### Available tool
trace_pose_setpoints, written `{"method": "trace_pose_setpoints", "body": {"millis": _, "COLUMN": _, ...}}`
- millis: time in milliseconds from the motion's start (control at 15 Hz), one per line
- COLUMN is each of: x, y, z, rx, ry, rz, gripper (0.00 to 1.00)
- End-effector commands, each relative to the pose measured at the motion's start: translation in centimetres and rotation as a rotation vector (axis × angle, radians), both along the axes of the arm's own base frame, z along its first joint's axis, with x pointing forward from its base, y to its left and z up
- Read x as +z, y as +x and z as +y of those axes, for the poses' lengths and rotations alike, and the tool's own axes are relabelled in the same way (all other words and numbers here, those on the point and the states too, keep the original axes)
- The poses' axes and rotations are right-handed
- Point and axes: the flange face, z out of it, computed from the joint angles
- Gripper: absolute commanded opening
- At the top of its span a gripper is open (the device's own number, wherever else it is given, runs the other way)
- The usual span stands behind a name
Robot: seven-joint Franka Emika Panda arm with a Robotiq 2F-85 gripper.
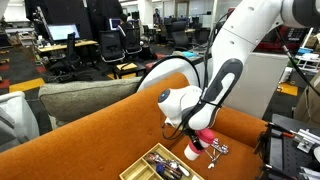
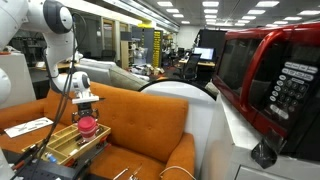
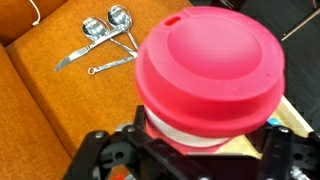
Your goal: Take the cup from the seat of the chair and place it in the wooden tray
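My gripper (image 3: pixel 205 150) is shut on the cup (image 3: pixel 210 70), a white and pink cup with a reddish lid that fills the wrist view. In both exterior views the cup (image 1: pixel 204 139) (image 2: pixel 88 125) hangs in the gripper just above the orange chair's seat (image 1: pixel 90 140) (image 2: pixel 150 125), at the edge of the wooden tray (image 1: pixel 140 167) (image 2: pixel 62 143). The tray lies on the seat and holds small dark and coloured objects. A corner of light wood (image 3: pixel 290 120) shows under the cup in the wrist view.
Metal spoons (image 3: pixel 105 40) (image 1: pixel 217 149) lie on the orange seat next to the cup. A red microwave (image 2: pixel 270 75) stands close on a white surface. A grey armchair (image 1: pixel 70 100) and black office chairs (image 1: pixel 115 45) stand behind.
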Motion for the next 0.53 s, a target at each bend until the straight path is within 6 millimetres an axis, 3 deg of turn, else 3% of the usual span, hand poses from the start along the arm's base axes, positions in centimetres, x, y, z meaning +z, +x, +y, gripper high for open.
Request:
{"method": "trace_pose_setpoints", "body": {"millis": 0, "x": -0.5, "y": -0.6, "z": 3.0, "rx": 0.058, "ry": -0.031, "rz": 0.035, "gripper": 0.67}}
{"method": "trace_pose_setpoints", "body": {"millis": 467, "x": -1.0, "y": -1.6, "z": 10.9, "rx": 0.183, "ry": -0.084, "rz": 0.083, "gripper": 0.67}}
